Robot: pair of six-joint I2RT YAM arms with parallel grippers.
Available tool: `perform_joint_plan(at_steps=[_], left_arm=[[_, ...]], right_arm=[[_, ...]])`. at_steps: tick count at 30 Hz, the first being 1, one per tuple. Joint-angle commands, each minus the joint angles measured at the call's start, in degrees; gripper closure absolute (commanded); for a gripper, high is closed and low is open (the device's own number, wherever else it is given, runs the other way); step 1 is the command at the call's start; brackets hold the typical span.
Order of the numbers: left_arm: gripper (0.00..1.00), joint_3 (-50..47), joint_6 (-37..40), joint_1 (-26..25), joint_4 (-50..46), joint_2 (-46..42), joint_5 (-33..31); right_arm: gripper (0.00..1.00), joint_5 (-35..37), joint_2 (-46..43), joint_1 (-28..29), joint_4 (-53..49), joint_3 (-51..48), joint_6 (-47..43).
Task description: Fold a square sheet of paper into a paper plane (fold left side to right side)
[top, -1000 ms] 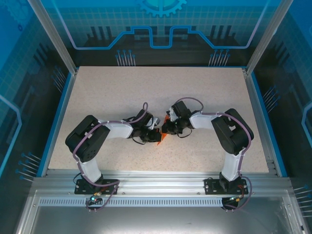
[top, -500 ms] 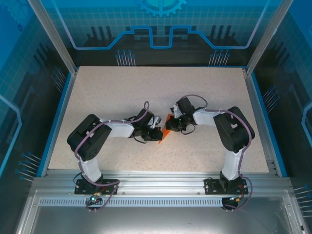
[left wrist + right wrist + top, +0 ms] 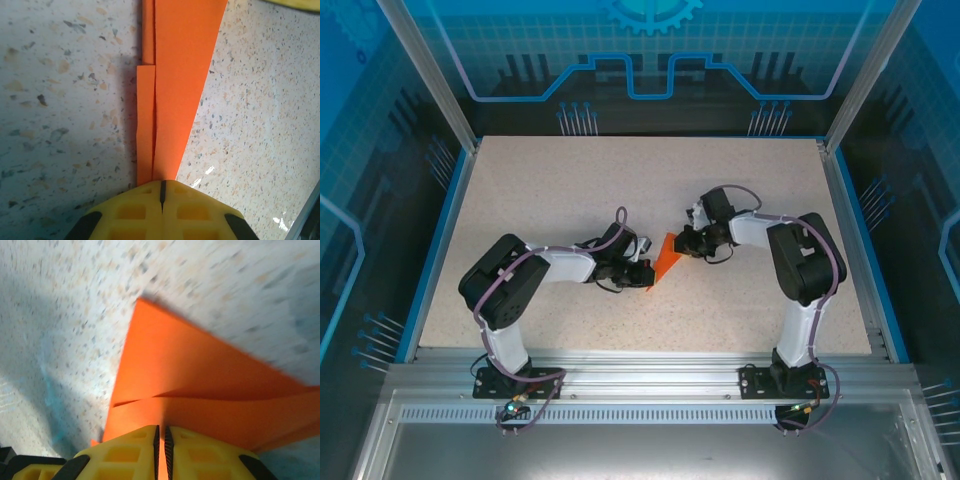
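Note:
The square sheet of paper [image 3: 666,257] is bright orange and folded into a narrow pointed wedge, close to a paper plane's shape, lying mid-table. My left gripper [image 3: 645,271] is shut on its narrow near tip. In the left wrist view the paper [image 3: 176,75] runs straight up from the left gripper [image 3: 162,183], with a crease line and a thin flap on its left. My right gripper [image 3: 686,243] is slightly open at the wide far end. In the right wrist view the paper [image 3: 190,375] fans out above the right gripper [image 3: 161,433], and orange shows in the thin slit between the jaws.
The speckled beige table [image 3: 570,190] has blue side rails [image 3: 438,240] and slanted metal posts [image 3: 425,70] at its back corners. An aluminium rail [image 3: 650,385] carries both arm bases along the near edge. Both arms lie low, elbows outward.
The right arm has swung its gripper to the right and slightly back, uncovering more of the orange paper between the grippers. The left arm has hardly moved.

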Motion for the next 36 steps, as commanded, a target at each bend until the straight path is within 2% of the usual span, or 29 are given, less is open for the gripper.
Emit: perform_joint_plan(at_steps=[1,16,23,27,30,36], left_arm=[[0.97,-3.25,1.19,-0.16,-12.01,4.58,-7.96],[0.97,-3.34,1.02,-0.63,-11.94,3.35,-8.07],[0.97,-3.15,0.75,-0.78,-11.63,1.96,-7.68],[0.97,-2.65,0.75,-0.89,-11.96,1.42,-7.76],[0.97,-2.13,0.84,-0.97,-12.2,1.33,-7.85],[0.96,-1.65,0.97,-0.94,-12.26,1.03,-7.45]], right_arm=[[0.85,6.63,2.48,-3.23,-2.14,1.74,-2.28],[0.84,7.46,4.96,-8.37,-5.9,9.04,-4.32],[0.84,6.52,-0.98,-8.16,-7.73,8.95,-4.63],[0.83,3.61,-7.38,-5.57,-6.42,4.67,-3.33],[0.82,2.26,-9.56,-1.43,-4.28,1.65,-0.76],[0.82,2.01,-3.3,4.27,0.1,1.62,3.03]])
